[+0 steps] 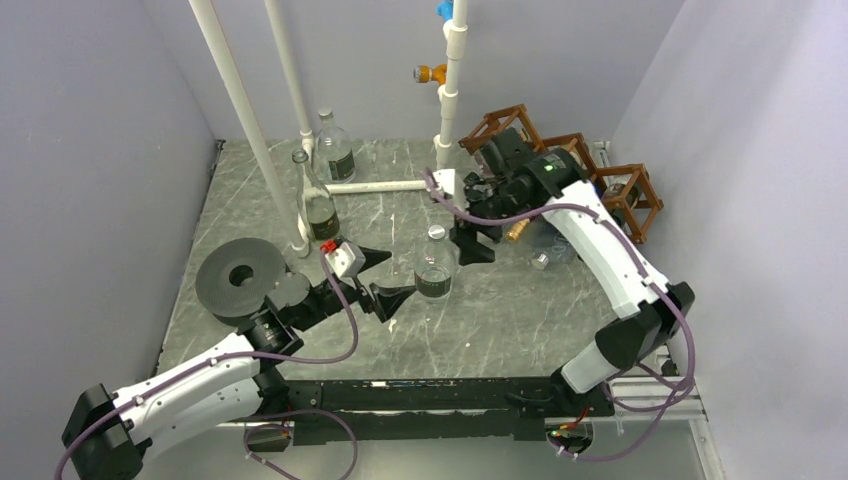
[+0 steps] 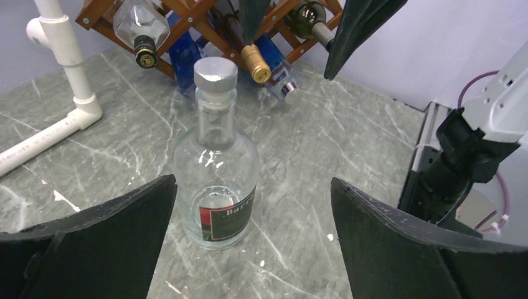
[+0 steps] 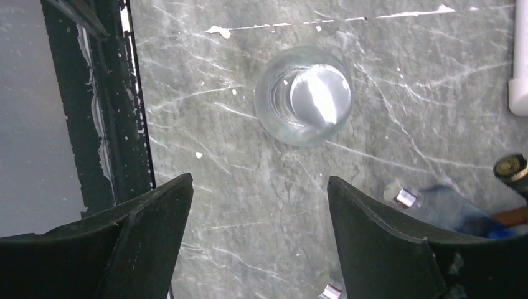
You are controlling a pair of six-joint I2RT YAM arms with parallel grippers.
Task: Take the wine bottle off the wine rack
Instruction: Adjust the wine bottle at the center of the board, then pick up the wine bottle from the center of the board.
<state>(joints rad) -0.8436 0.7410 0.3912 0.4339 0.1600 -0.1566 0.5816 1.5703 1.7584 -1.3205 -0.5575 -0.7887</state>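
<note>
The wine bottle (image 1: 436, 262) is clear glass with a silver cap and a dark label. It stands upright on the grey marble table, apart from the brown wooden wine rack (image 1: 628, 192) at the back right. My right gripper (image 1: 472, 243) hangs open just right of the bottle and higher, with nothing between its fingers. In the right wrist view the bottle's cap (image 3: 305, 93) lies ahead of the open right gripper (image 3: 259, 177). My left gripper (image 1: 384, 277) is open, to the left of the bottle and pointing at it. The bottle (image 2: 215, 168) stands just beyond the left gripper (image 2: 253, 179).
The rack (image 2: 187, 12) holds several bottles, among them a gold-capped one (image 2: 256, 64) and a blue one (image 2: 277, 62). Two more bottles (image 1: 319, 205) (image 1: 333, 148) stand by white pipes (image 1: 240, 110). A black disc (image 1: 240, 275) lies at the left. Walls close in on both sides.
</note>
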